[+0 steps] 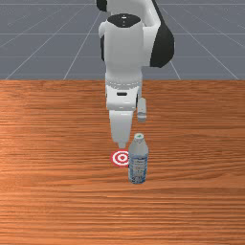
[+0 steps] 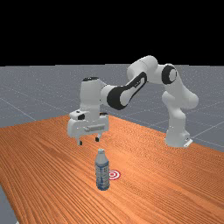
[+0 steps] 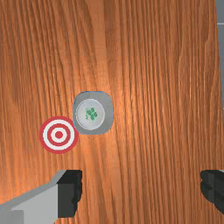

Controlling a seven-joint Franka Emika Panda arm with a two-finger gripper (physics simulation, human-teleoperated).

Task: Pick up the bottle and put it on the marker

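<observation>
Nearest me, in the front view, the bottle (image 1: 138, 165) stands upright on the wooden bench (image 1: 57, 201), its cap on top and nothing gripping it. Just behind it, toward the front view's left, lies the marker (image 1: 122, 157), a flat red and white target. The bottle is right beside it and hides a bit of its rim; whether its base touches that rim I can't tell from here.

So the job looks to be at its very start: the bottle is neither grasped nor lifted, and it isn't on the marker. The approach, the grip, a short carry over and the release all seem to be left.

Farther back, the claw (image 2: 88, 141) hangs above the bench, higher than the bottle's cap, its two fingers spread wide and pointing down with nothing between them. It isn't lined up over the bottle, so I'd guess it must shift across before lowering. Behind it the arm (image 2: 116, 97) reaches out high with its elbow bent, back to the base (image 2: 176, 131) at the far view's right.
</observation>
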